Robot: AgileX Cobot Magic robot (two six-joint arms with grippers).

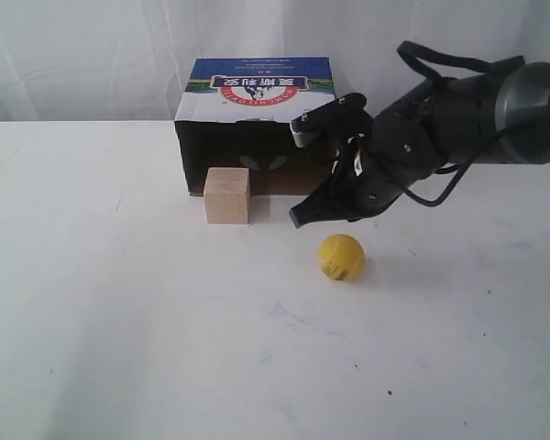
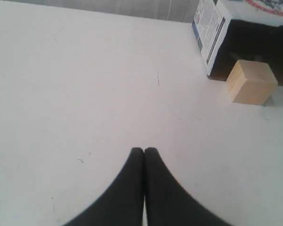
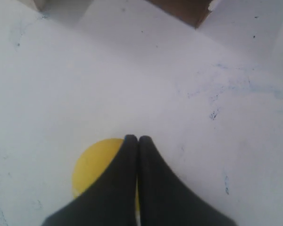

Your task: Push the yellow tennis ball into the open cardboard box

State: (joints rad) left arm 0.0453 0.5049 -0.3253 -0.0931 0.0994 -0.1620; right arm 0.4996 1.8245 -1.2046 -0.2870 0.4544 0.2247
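The yellow tennis ball (image 1: pixel 341 258) rests on the white table, in front of the open cardboard box (image 1: pixel 257 92), whose dark opening faces the ball. My right gripper (image 1: pixel 298 218) is shut and empty, its tip between the box and the ball, just up and left of the ball. In the right wrist view the shut fingers (image 3: pixel 137 139) partly cover the ball (image 3: pixel 92 165), and a brown box corner (image 3: pixel 188 9) shows beyond. My left gripper (image 2: pixel 144 150) is shut and empty over bare table, well away from the box (image 2: pixel 212 37). The left arm is out of the exterior view.
A pale wooden cube (image 1: pixel 227 195) stands in front of the left part of the box opening, and it shows in the left wrist view as the cube (image 2: pixel 251 81) beside the box. The white table (image 1: pixel 119 321) spreads wide in front.
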